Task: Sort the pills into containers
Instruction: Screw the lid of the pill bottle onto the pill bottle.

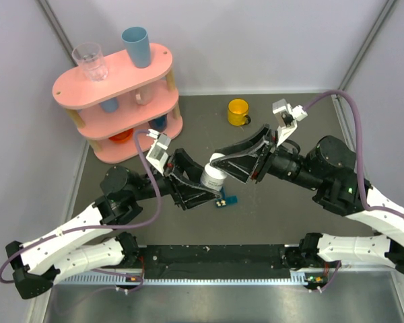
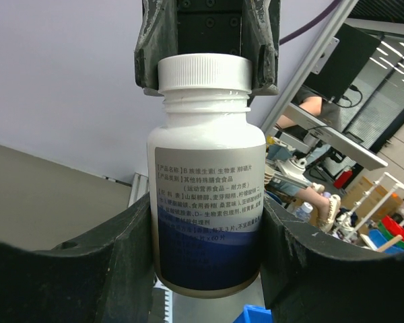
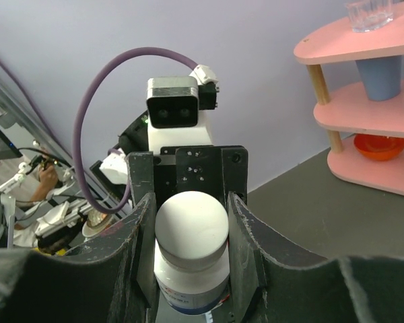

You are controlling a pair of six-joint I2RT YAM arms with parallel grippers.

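step in hand: judged to be uncapping; the bottle (image 1: 213, 178) is gripped from both ends above the table (image 1: 283, 208), at frame centre in the top view.
method, hold: let the left arm fix the body while only the right wrist turns, its rotation centred on the bottle's long axis.
method, grip: press on the cap (image 3: 190, 225) no harder than needed; squeezing it out of round would likely bind the thread.
method, release: raise the mouth above the base before the cap lifts off, or the pills may spill wide of the compartments.
pill box (image 1: 230, 200): dark teal, flat on the table just below and right of the bottle in the top view, touching neither arm; its contents are too small to tell.
left fingers (image 2: 114, 269): part closed, clamped on the lower body of the bottle from both sides, over the blue band of the label.
bottle: white, printed label facing the left wrist camera, cap end pointing away from it.
right fingers (image 3: 246, 249): part closed, one pad on each side of the white cap, flush against its rim.
yellow mug (image 1: 238, 112): upper centre of the top view, well apart from the work.
pink shelf (image 1: 118, 101): upper left, carrying cups, not involved.
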